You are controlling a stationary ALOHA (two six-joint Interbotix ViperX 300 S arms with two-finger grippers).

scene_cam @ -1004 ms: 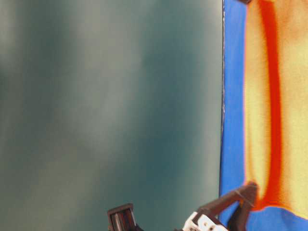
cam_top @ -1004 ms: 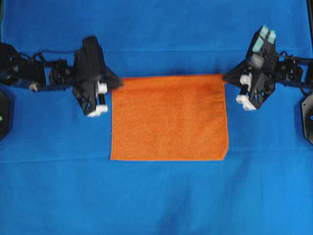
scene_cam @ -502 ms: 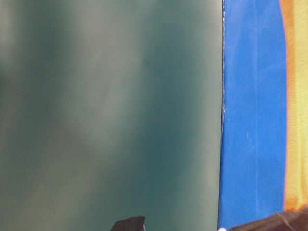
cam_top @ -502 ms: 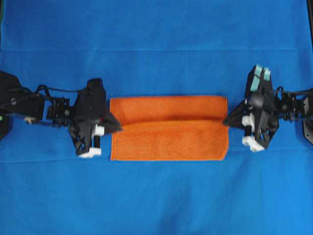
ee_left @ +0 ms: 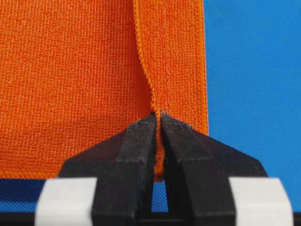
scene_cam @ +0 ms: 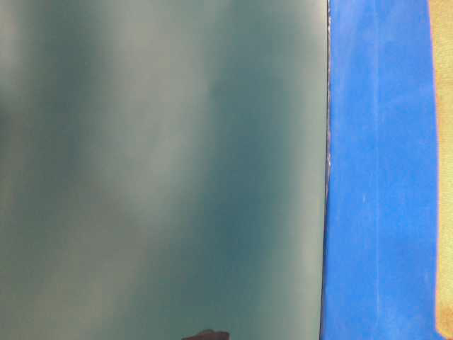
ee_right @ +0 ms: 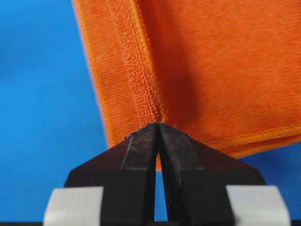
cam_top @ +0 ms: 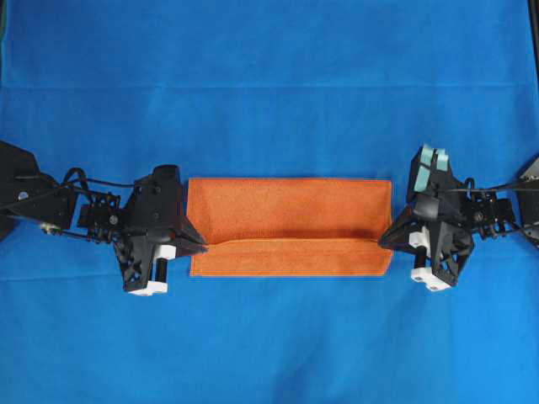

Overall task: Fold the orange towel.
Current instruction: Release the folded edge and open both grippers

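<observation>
Orange towel (cam_top: 290, 225) lies on the blue cloth (cam_top: 269, 337), long axis running side to side between both arms. Left gripper (cam_top: 202, 246) and right gripper (cam_top: 383, 240) each pinch one end of the folded-over hem, short of the near edge. Beyond, the fold line runs parallel.

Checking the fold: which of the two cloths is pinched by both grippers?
The orange towel; the blue cloth lies flat beneath, ungripped.
</observation>
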